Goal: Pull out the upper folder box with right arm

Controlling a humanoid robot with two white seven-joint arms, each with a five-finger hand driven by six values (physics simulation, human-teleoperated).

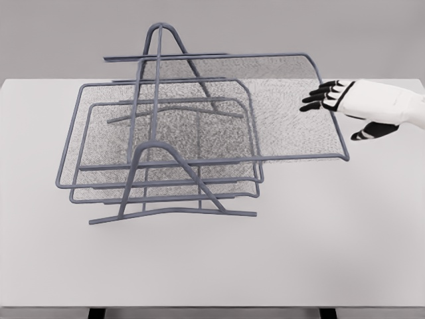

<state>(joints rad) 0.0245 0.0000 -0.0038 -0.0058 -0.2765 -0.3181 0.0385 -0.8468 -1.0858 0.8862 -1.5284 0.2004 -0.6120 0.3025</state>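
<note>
A grey wire-mesh letter rack (pixel 159 179) stands on the white table (pixel 299 252), left of centre, with stacked trays. Its upper tray (pixel 279 113) sticks out far to the right of the frame, its right rim reaching about x 520. My right hand (pixel 332 106) comes in from the right edge, white with black fingers. Its fingers (pixel 317 98) lie spread over the tray's right rim and the thumb (pixel 366 133) hangs just outside that rim. Whether the hand touches the wire cannot be told. The left arm is out of view.
Two lower trays (pixel 166 166) sit inside the rack's frame, not pulled out. The table's front edge (pixel 212 307) runs along the bottom of the picture, and a plain grey wall stands behind.
</note>
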